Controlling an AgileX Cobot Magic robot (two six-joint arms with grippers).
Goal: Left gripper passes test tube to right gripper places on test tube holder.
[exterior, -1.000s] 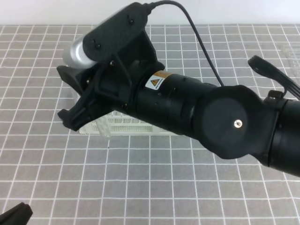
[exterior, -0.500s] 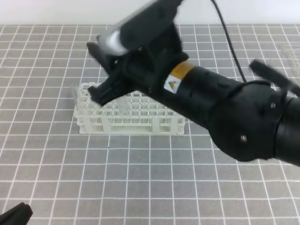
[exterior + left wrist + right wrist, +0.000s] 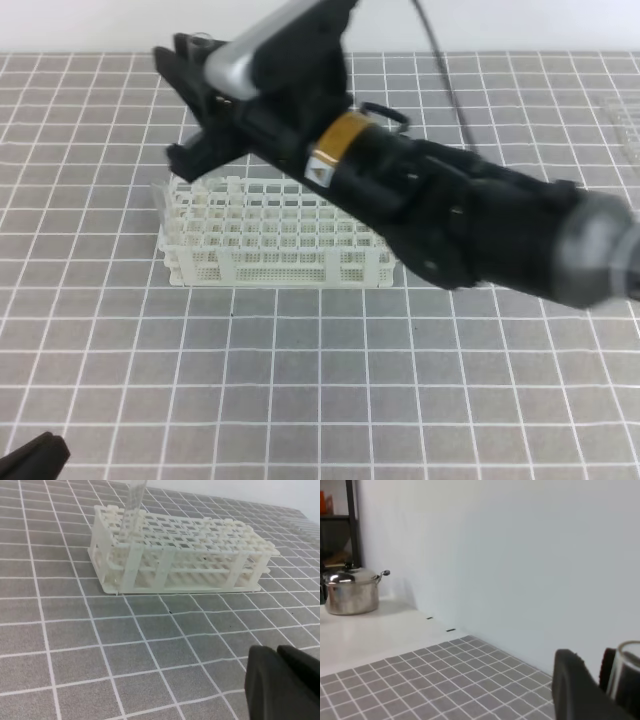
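Note:
The white test tube holder (image 3: 275,245) stands on the grey grid mat and also shows in the upper part of the left wrist view (image 3: 175,555). An upright clear test tube (image 3: 135,500) comes down from the top edge of that view, and its lower end dips into the lattice near the holder's left end. My right gripper (image 3: 182,105) reaches across above the holder's far left corner and is shut on the test tube. The tube's rim (image 3: 627,672) shows beside a black finger (image 3: 572,690). My left gripper (image 3: 280,685) is low at the front left (image 3: 30,460), shut on nothing.
The right arm (image 3: 450,215) slants over the holder's right half from the right edge. A clear plastic object (image 3: 625,120) lies at the mat's far right. A white wall borders the mat at the back. A steel pot (image 3: 350,592) stands on a distant white counter.
The right arm has swung back and to the left, uncovering the holder. Its gripper went from the holder's front left to above the far left corner. The left gripper stayed still.

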